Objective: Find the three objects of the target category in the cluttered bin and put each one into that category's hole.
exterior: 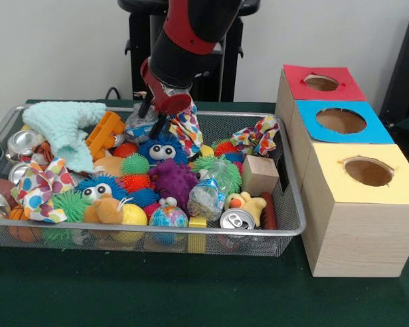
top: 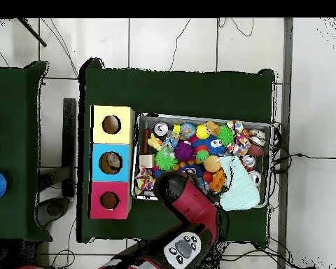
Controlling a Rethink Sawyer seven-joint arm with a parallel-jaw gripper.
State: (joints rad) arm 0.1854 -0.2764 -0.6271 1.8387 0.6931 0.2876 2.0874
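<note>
- Over the back of the wire bin (exterior: 294, 221), the gripper (exterior: 155, 117) hangs low, its dark fingers apart and straddling a crumpled clear plastic bottle (exterior: 139, 125); nothing is lifted yet.
- Judged step: picking, with one target already in the blue hole.
- Another crushed bottle (exterior: 206, 197) lies nearer the bin's front, well apart from the gripper.
- A patterned cloth (exterior: 187, 127) hangs just beside the gripper.
- Next move probably calls for closing, lifting clear, then crossing to the three-coloured box (exterior: 341, 204), whichever hole fits.
</note>
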